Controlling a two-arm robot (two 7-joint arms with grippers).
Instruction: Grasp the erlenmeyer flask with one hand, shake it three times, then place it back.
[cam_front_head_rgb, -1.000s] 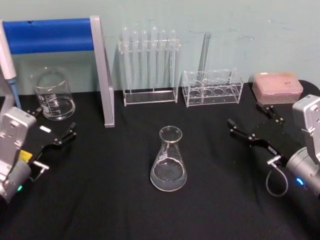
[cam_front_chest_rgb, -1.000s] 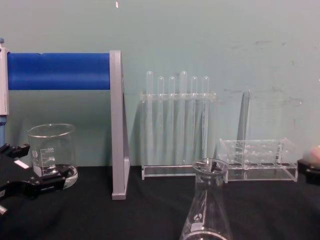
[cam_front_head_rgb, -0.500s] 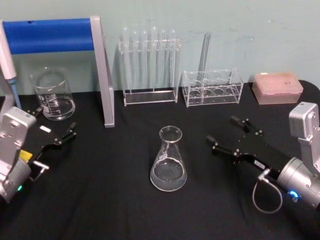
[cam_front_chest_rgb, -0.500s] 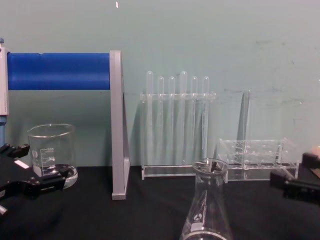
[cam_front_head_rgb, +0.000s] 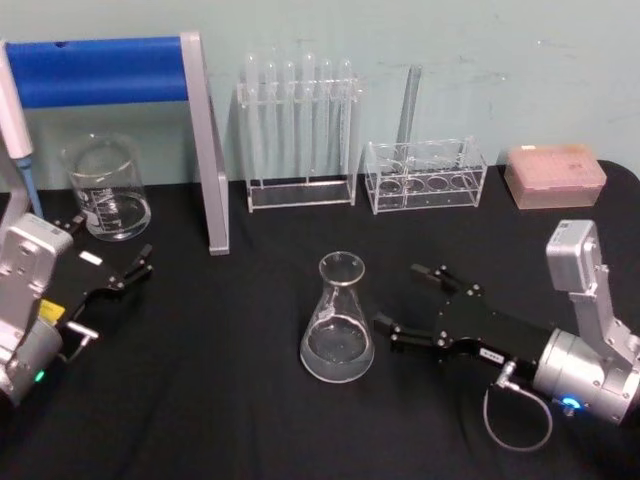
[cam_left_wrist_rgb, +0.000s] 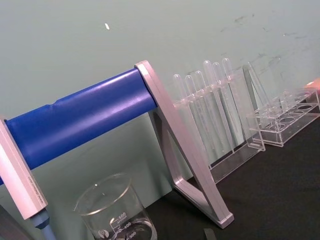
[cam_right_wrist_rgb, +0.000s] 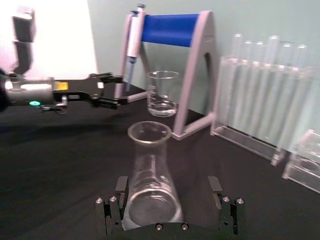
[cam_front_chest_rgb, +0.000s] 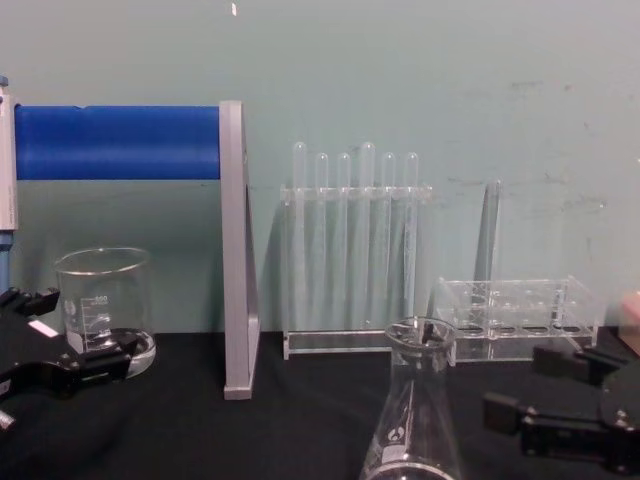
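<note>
Black table (cam_front_head_rgb: 230, 420); right gripper (cam_front_head_rgb: 402, 298) over it on the right, jaws spread wide, tips just beside the flask's upper body without touching; clear erlenmeyer flask (cam_front_head_rgb: 337, 325) standing upright at the table's centre; left gripper (cam_front_head_rgb: 108, 252) resting at the left near a glass beaker (cam_front_head_rgb: 105, 190), jaws apart

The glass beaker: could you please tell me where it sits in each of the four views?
Head view: beaker at the upper left.
Chest view: beaker lower left, behind the idle left gripper.
Left wrist view: beaker under the blue-barred stand.
Right wrist view: beaker under that bar, beyond the erlenmeyer flask facing the open right gripper.
Shared landmark: the blue-barred stand, beside the beaker.
</note>
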